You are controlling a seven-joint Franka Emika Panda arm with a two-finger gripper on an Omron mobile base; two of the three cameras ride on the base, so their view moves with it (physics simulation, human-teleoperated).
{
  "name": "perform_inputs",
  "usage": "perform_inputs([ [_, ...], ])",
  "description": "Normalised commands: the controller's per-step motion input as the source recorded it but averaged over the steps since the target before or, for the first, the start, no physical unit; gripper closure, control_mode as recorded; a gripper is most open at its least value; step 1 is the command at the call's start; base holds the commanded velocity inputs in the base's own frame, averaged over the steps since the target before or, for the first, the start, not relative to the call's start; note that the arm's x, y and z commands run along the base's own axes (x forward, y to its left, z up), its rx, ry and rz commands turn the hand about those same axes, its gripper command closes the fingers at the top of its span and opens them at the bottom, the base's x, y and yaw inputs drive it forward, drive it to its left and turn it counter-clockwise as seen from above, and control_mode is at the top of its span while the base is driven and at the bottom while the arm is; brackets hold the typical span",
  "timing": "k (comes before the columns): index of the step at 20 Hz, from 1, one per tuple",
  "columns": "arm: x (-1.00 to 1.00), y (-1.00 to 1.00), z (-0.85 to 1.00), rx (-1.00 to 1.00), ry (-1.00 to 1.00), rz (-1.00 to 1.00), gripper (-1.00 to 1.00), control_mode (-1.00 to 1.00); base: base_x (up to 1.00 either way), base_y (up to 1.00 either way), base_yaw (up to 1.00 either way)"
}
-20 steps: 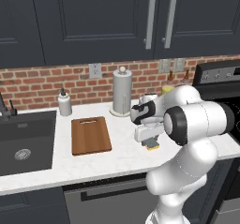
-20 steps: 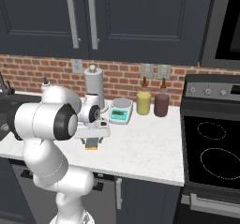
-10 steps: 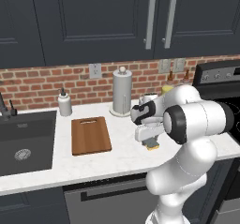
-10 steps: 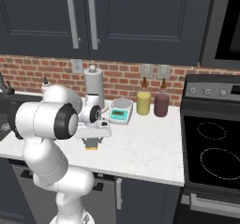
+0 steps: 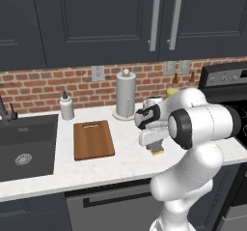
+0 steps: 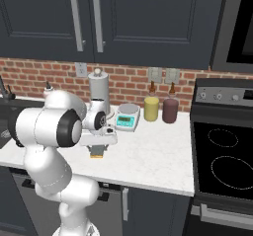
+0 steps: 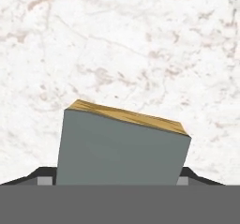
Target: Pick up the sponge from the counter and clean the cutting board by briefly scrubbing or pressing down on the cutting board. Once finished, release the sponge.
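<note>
Gripper (image 5: 157, 149) hangs low over the counter (image 5: 125, 160) with its fingers pointed down, closed on the sponge (image 5: 157, 151), whose yellow underside just peeks out beneath the white hand in both base views. From the hand camera the sponge (image 7: 123, 149) sits between the two dark fingertips (image 7: 43, 175), grey scouring face toward the lens, yellow layer along its far edge, tilted a little against the marble; whether its lower edge touches the counter or hangs just above it cannot be told. Open worktop lies all around the hand: bare marble toward the front edge and on toward the stove (image 6: 225, 156). Behind it stand the paper towel holder (image 5: 125, 93) and the kitchen scale (image 6: 126, 123), with the yellow jar (image 6: 151, 108) and dark jar (image 6: 170, 110) further along the brick wall. Compared with the pictures from a second and half a second ago, hardly anything differs: arm, hand and sponge sit in the same spot, and the base views have not shifted. Cutting board (image 5: 93, 139) lies flat to the left of the gripper, well apart from it, slot handle toward the wall, with the soap bottle (image 5: 66, 106) behind it and the dark sink (image 5: 24, 145) just beyond its left edge.
</note>
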Motion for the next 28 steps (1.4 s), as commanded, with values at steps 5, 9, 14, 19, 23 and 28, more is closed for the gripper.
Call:
perform_inputs([
  [5,-0.02,0.00,0.16,0.03,-0.05,0.00,1.00,-1.00,0.00,0.00,0.00],
  [9,0.00,0.19,0.71,0.03,-0.07,0.00,1.00,-1.00,0.00,0.00,0.00],
  [14,0.29,0.36,0.30,0.10,-0.10,0.00,1.00,-1.00,0.00,0.00,0.00],
  [19,0.45,0.50,0.06,0.12,-0.09,0.00,1.00,-1.00,0.00,0.00,0.00],
  [23,0.41,0.49,0.04,0.11,-0.08,0.00,1.00,-1.00,0.00,0.00,0.00],
  [28,0.26,0.48,0.21,0.03,-0.07,0.00,1.00,-1.00,0.00,0.00,0.00],
])
